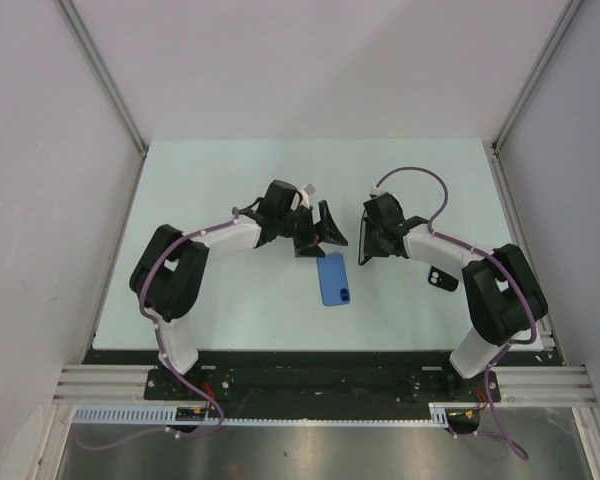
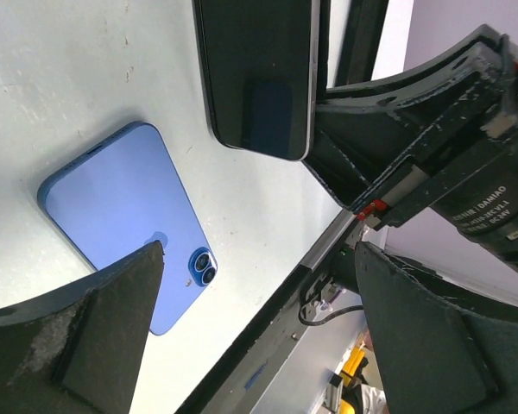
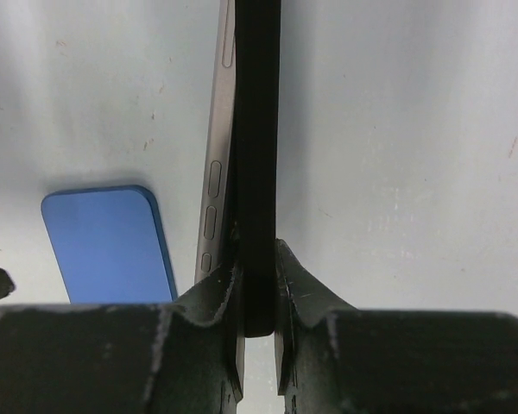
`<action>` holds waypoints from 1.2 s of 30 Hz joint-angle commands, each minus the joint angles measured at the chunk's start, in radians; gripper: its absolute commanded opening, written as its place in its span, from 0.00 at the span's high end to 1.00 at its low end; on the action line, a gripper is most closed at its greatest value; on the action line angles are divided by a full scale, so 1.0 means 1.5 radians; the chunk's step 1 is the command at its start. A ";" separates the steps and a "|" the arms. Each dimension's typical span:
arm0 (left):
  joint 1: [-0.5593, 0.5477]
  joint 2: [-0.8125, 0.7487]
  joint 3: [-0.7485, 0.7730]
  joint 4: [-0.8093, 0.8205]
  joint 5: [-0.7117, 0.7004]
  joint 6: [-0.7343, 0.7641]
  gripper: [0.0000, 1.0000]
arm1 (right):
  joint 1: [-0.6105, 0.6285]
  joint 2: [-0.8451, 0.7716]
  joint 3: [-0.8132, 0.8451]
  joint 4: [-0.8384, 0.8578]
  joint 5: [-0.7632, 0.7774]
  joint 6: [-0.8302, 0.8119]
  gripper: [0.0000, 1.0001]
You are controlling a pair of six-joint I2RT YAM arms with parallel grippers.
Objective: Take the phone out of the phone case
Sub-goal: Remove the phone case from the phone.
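My right gripper [image 1: 364,244] [image 3: 257,285] is shut on the phone case [image 3: 257,172], held on edge above the table. The phone's grey side with its buttons [image 3: 211,198] lies against the left of the black case. In the left wrist view the phone's glossy black screen [image 2: 259,78] faces my left gripper, and the right gripper's fingers [image 2: 388,147] clamp it from the right. My left gripper [image 1: 327,228] [image 2: 259,259] is open and empty, just left of the held phone and not touching it. I cannot tell how far the phone sits in the case.
A blue-backed phone [image 1: 334,278] [image 2: 125,220] [image 3: 108,246] lies flat on the table [image 1: 230,190] just below and between both grippers. A small black object [image 1: 442,279] lies by the right arm. The table's front rail [image 2: 268,336] runs close by.
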 commanded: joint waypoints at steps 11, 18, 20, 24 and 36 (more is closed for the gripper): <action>-0.006 0.033 0.056 0.017 0.012 0.020 0.05 | 0.051 0.080 -0.020 0.037 0.049 -0.018 1.00; -0.020 0.077 0.149 -0.039 -0.045 0.014 0.07 | 0.069 0.024 -0.021 0.004 0.081 -0.035 1.00; -0.028 0.111 0.205 -0.088 -0.077 0.030 0.08 | 0.071 0.024 -0.022 0.005 0.073 -0.040 1.00; -0.035 0.153 0.278 -0.139 -0.119 0.049 0.10 | 0.071 0.024 -0.022 0.013 0.045 -0.044 1.00; -0.035 0.201 0.328 -0.154 -0.146 0.052 0.19 | 0.060 0.024 -0.023 0.034 -0.052 -0.047 1.00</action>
